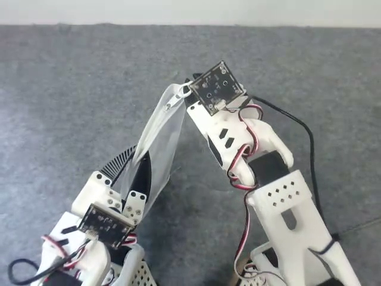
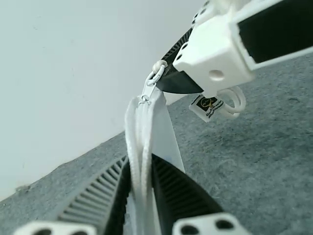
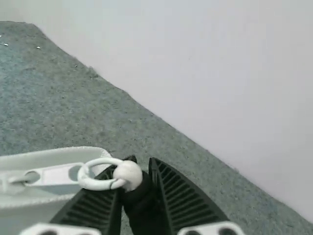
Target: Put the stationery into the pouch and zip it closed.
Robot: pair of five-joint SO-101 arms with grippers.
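1. Progress: the pouch [image 1: 159, 134] is held up off the surface [image 1: 71, 89], stretched betw. the two pincers. No loose stationery lies on the grey surface, so I judge the filling part as done. A dark shape shows through the thin wall, but I cannot tell if it is a pen or only a finger behind it.
2. Zip: the slider [image 2: 144, 100] sits close to the far end of the pouch, and the two zip bands from there back to the left pincer [image 2: 140, 166] lie tight together. So the closing looks nearly finished or finished; whether the last bit is shut I cannot tell.
3. Left pincer: clenched on the near end of the pouch, zip edge betw. its jaws.
4. Right pincer [image 3: 142, 166]: clenched on the short cord with a bead just behind the pull ring [image 3: 98, 175].
5. What is left (my judgement): perhaps a last short pull, then to let go and lay the pouch down.
6. Direction: in the high view the long axis runs diagonally, from the left arm's side, low and near, to the right pincer, up and farther away. The pull end points away from the arm bases, and the pouch stands on edge.
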